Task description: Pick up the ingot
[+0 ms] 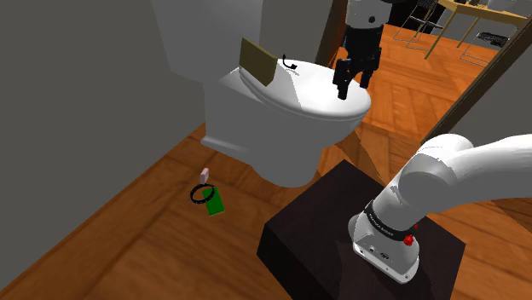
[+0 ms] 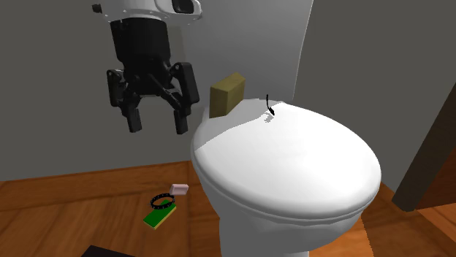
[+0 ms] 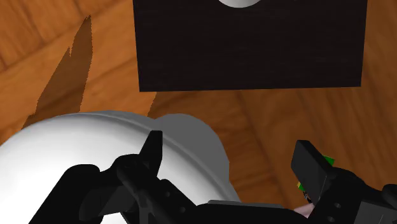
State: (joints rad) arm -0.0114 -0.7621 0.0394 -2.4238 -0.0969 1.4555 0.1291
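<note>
The ingot (image 1: 257, 61) (image 2: 228, 95) is an olive-brown block standing on edge at the back of the white toilet lid (image 1: 298, 98) (image 2: 292, 160), against the tank. My gripper (image 1: 349, 85) (image 2: 157, 124) (image 3: 232, 159) hangs open in the air with nothing between its fingers. It is above the lid's rim, off to the shoulder view's right of the ingot and apart from it. In the wrist view the lid's edge (image 3: 76, 140) and wooden floor lie below the fingers.
A small black hook-shaped item (image 1: 288, 65) (image 2: 270, 109) lies on the lid beside the ingot. On the wooden floor by the toilet lie a green card (image 1: 213, 201) (image 2: 158, 215), a black ring (image 2: 161, 200) and a small pink piece (image 2: 179, 189). The black stand (image 1: 324, 222) (image 3: 248, 44) sits in front of the toilet.
</note>
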